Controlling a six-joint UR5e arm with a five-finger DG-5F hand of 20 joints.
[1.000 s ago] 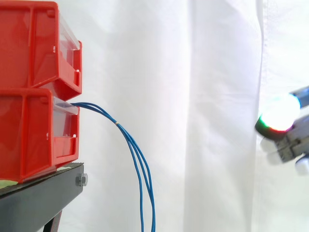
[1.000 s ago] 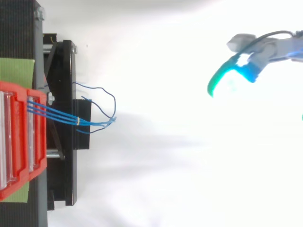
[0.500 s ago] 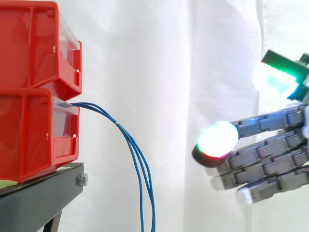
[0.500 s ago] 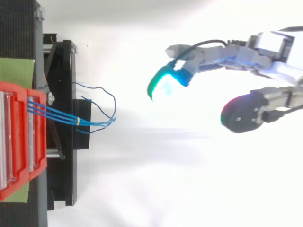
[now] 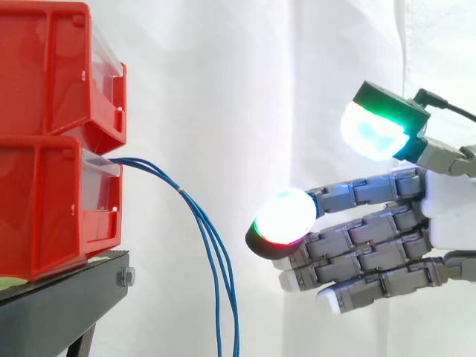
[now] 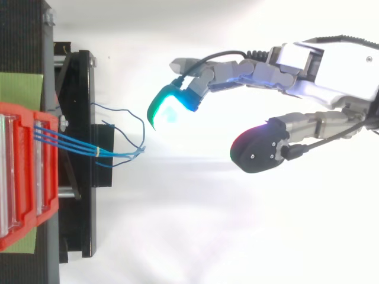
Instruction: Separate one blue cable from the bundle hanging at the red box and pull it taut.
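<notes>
Cables (image 6: 89, 149), blue, trail from the lower red bin (image 5: 44, 212); hand (image 5: 446, 217) spread wide, holding nothing.

Open gap between hand (image 5: 446, 216) and blue cables (image 5: 212, 245).

Lab rig, white curtain (image 5: 297, 89), black stand (image 5: 59, 305)

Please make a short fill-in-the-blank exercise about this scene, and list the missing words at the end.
1. The blue cables come out of the ____ red box of the two stacked ones.
2. The hand is ____, with straight fingers that hold nothing.
3. In the side view, the hand is to the ____ of the cables and apart from them.
4. The boxes rest on a ____ stand.

Missing words: lower; open; right; black.
</notes>
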